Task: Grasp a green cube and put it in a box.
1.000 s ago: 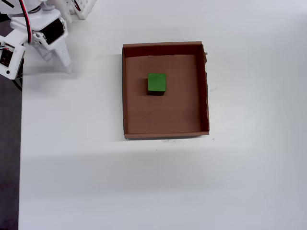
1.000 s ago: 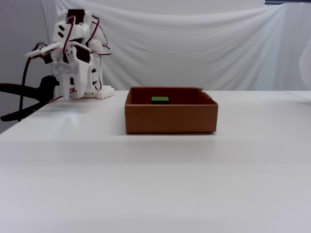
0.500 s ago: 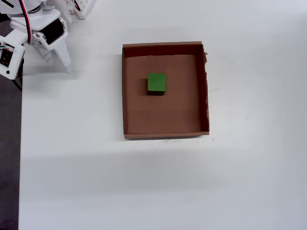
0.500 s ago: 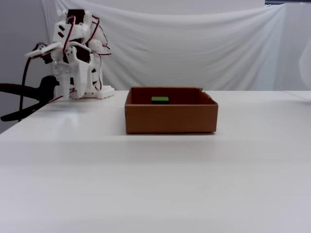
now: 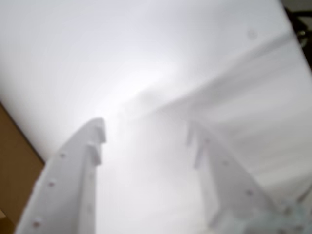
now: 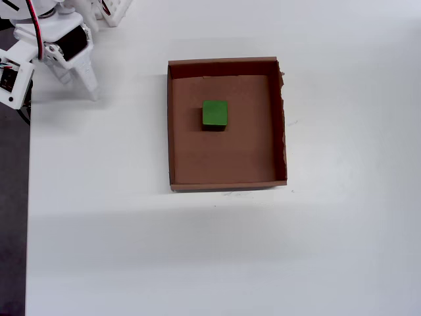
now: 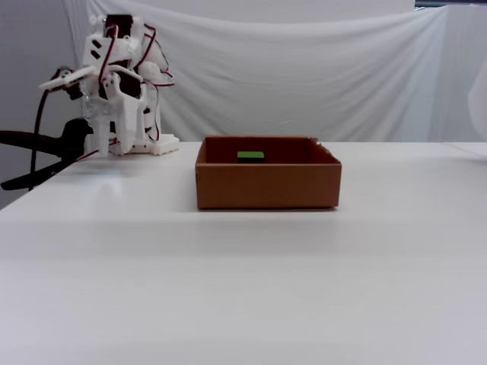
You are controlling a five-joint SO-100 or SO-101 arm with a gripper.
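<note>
The green cube lies inside the box, a shallow brown cardboard tray, towards its far left part in the overhead view. In the fixed view only the cube's top shows above the box wall. My gripper hangs at the table's far left corner, well apart from the box, tips pointing down close to the table. In the wrist view the two white fingers stand wide apart around my gripper with nothing between them.
The arm's white base stands behind the gripper by the white cloth backdrop. A black clamp sticks out at the table's left edge. A blurred brown surface shows at the wrist view's lower left.
</note>
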